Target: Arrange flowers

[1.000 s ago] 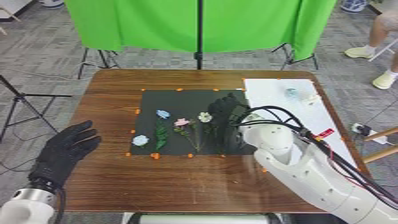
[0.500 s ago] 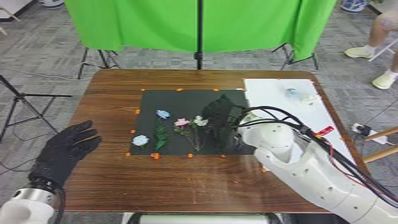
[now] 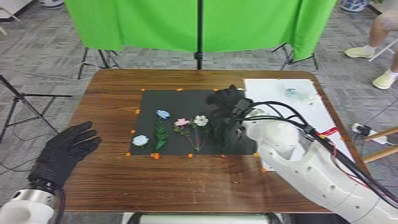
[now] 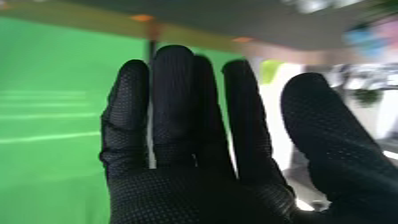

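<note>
One left hand [image 3: 64, 152] by the table's left edge, fingers loose and empty, then four flowers [image 3: 182, 122] on the black mat [image 3: 178, 102]! Over the mat's right side, here's the right hand [image 3: 227, 101], fingers straight, nothing gripped. And the next move, I'd say, turns on what lies rightward of it: the pale flowers [image 3: 291, 93] on the white sheet [image 3: 266, 95], far nearer this hand than the left.

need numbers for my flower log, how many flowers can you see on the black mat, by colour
Blue flowers: 2
Pink flower: 1
White flower: 1
Total in sight: 4
</note>
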Available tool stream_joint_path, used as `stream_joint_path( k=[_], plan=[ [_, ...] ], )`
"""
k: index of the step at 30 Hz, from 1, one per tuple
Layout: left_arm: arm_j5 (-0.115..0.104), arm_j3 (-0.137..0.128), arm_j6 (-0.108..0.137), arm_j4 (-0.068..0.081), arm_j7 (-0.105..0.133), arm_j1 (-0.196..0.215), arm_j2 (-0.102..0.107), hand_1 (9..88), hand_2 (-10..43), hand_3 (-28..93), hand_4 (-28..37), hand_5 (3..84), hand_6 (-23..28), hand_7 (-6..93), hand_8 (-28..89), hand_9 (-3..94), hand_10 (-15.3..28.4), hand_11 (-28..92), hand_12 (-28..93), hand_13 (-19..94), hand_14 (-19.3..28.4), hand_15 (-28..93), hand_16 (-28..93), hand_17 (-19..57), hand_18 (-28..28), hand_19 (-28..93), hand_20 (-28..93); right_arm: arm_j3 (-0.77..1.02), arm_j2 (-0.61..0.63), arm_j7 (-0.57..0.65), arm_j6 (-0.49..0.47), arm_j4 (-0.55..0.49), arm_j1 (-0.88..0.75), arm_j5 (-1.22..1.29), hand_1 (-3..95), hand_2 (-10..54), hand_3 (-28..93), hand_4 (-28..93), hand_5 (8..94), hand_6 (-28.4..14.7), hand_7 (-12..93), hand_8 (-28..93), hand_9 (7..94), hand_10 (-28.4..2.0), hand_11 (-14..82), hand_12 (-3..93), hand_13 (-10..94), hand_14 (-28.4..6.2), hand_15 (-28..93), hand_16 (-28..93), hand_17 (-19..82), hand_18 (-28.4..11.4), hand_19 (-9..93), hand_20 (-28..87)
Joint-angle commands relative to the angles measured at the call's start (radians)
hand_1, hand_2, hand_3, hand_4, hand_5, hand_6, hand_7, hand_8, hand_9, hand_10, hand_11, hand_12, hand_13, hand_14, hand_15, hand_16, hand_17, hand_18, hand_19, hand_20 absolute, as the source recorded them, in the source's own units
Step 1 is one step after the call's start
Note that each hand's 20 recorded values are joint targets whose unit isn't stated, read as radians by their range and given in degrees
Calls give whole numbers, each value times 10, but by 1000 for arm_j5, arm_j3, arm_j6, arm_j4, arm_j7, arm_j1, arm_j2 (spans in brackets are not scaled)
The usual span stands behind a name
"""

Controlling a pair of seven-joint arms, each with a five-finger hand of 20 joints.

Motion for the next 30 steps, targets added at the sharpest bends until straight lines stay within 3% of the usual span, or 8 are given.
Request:
stream_joint_path(
  k=[1,7,15,19,26,30],
  plan=[
    [-4,-2,15,0,5,20,-10,326,31,725,-283,383,51,341,-171,359,152,382,91,298,176,518,-87,-50,230,640,-52,62,114,199,77,72,28,15,181,54,921,-233,353,-29,263,-179,355,-120,251,205,341,-100,565,118,155,-183,685,406],
    [-4,-6,18,-3,10,27,-14,327,32,723,-283,382,51,336,-166,359,152,377,94,298,176,514,-83,-50,229,637,-49,125,193,342,87,134,3,52,180,-26,878,-274,277,-59,237,-150,265,-142,217,218,228,-125,350,139,101,-192,562,270],
    [-6,-6,22,-6,18,34,-13,326,32,724,-283,382,50,333,-164,359,152,374,97,297,176,510,-81,-50,229,635,-46,170,229,413,87,211,-16,146,174,-73,853,-283,233,-84,195,-122,226,-150,175,232,191,-139,239,174,73,-210,511,178],
    [-6,-6,17,-6,16,33,-13,326,32,724,-283,382,50,333,-164,358,151,375,98,297,176,510,-80,-51,229,634,-44,189,225,378,74,241,-29,147,188,-89,864,-283,244,-78,219,-134,265,-143,191,215,253,-111,280,175,74,-211,515,171],
    [-5,-4,18,-5,8,28,-13,326,32,723,-283,382,50,332,-164,358,152,373,98,298,176,510,-80,-51,229,634,-41,188,210,316,56,273,-32,140,235,-89,885,-282,314,-45,266,-171,394,-98,269,193,400,-74,390,160,112,-201,559,188],
    [-6,-5,19,-4,8,26,-11,326,32,723,-283,381,50,332,-164,358,151,373,98,300,176,512,-79,-50,229,634,-40,169,208,272,87,288,-29,130,305,-72,882,-281,434,4,315,-210,547,-83,369,193,557,-47,501,157,198,-169,662,266]
  ],
)
